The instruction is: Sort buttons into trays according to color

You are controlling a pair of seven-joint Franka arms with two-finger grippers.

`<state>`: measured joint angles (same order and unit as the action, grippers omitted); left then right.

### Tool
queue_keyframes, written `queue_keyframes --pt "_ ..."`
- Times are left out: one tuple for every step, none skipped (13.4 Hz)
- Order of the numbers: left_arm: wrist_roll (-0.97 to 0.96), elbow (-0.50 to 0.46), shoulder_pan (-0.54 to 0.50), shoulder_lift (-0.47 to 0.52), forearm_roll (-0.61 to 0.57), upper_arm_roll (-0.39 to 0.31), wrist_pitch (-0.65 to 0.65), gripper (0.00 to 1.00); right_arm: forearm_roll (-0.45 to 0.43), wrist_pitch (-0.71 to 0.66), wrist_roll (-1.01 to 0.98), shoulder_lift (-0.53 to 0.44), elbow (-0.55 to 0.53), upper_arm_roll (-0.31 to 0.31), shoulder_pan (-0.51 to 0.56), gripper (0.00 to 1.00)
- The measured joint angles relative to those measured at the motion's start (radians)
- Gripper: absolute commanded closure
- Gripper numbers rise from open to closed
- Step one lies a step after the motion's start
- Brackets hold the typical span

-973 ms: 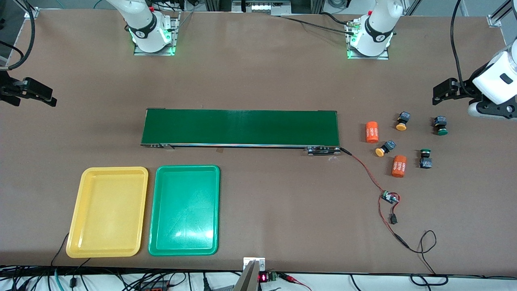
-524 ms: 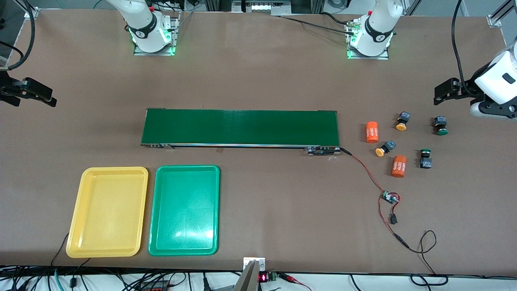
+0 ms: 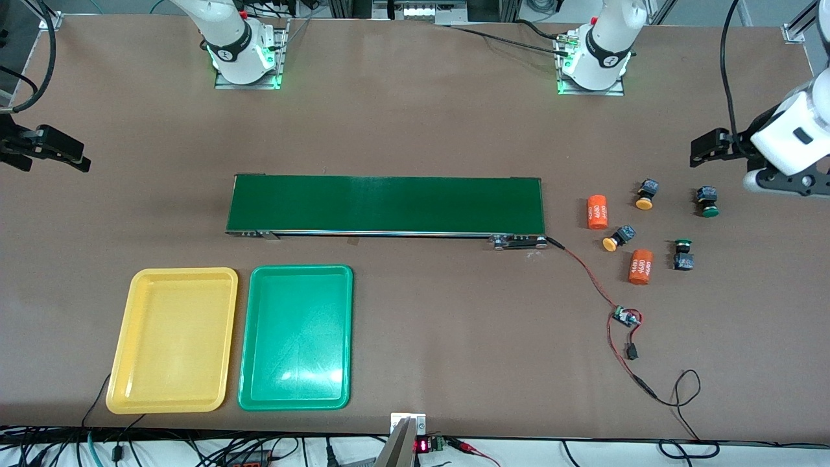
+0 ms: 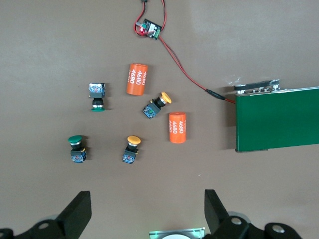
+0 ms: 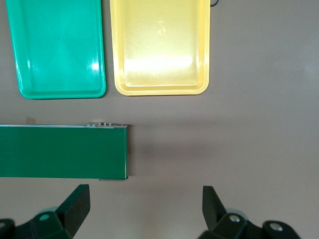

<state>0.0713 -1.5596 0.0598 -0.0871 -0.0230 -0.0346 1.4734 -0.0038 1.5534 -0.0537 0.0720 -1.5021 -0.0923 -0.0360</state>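
Note:
Four buttons lie on the table at the left arm's end: two yellow-capped (image 3: 645, 194) (image 3: 618, 238) and two green-capped (image 3: 707, 201) (image 3: 682, 254). The left wrist view shows the same yellow (image 4: 131, 149) (image 4: 156, 105) and green (image 4: 76, 148) (image 4: 96, 95) ones. My left gripper (image 3: 705, 146) (image 4: 147, 209) hangs open and empty over bare table beside them. The yellow tray (image 3: 172, 340) (image 5: 159, 45) and the green tray (image 3: 296, 337) (image 5: 57, 47) lie side by side, empty, near the front camera toward the right arm's end. My right gripper (image 3: 61, 154) (image 5: 144, 204) waits open over bare table at that end.
A long dark-green conveyor belt (image 3: 386, 204) (image 4: 276, 119) (image 5: 60, 152) crosses the middle of the table. Two orange cylinders printed "4680" (image 3: 597, 212) (image 3: 640, 266) lie among the buttons. A small circuit board (image 3: 626, 318) with red and black wires trails from the belt toward the front camera.
My left gripper has drifted slightly, toward the belt. The right arm, buttons and trays have not moved.

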Motion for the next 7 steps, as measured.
queue_keyframes --pt "0.0 0.001 0.0 -0.012 0.0 0.0 0.0 0.0 0.0 0.001 0.0 0.0 0.0 0.0 0.0 0.0" --pt "0.0 0.004 0.0 -0.025 0.0 -0.001 0.0 0.0 0.0 0.001 0.0 0.0 0.0 0.0 0.0 0.0" --pt "0.0 0.009 -0.001 -0.039 0.0 -0.001 0.0 0.0 0.0 0.001 0.0 0.0 0.0 0.0 0.0 0.0" --pt "0.0 0.011 -0.005 -0.057 0.0 -0.002 0.001 0.0 0.0 0.001 0.0 0.0 0.0 0.0 0.0 0.0" --pt "0.001 0.011 -0.016 -0.082 0.0 -0.004 0.012 0.0 0.0 0.001 0.0 0.0 -0.001 -0.001 0.0 0.0" --pt "0.009 0.009 -0.031 -0.115 0.0 -0.005 0.04 0.0 0.0 0.001 0.0 0.0 -0.002 -0.002 0.001 0.0" --pt "0.03 0.003 -0.046 -0.154 0.0 -0.006 0.087 0.0 0.0 0.001 0.0 0.0 -0.003 -0.004 0.002 0.0"
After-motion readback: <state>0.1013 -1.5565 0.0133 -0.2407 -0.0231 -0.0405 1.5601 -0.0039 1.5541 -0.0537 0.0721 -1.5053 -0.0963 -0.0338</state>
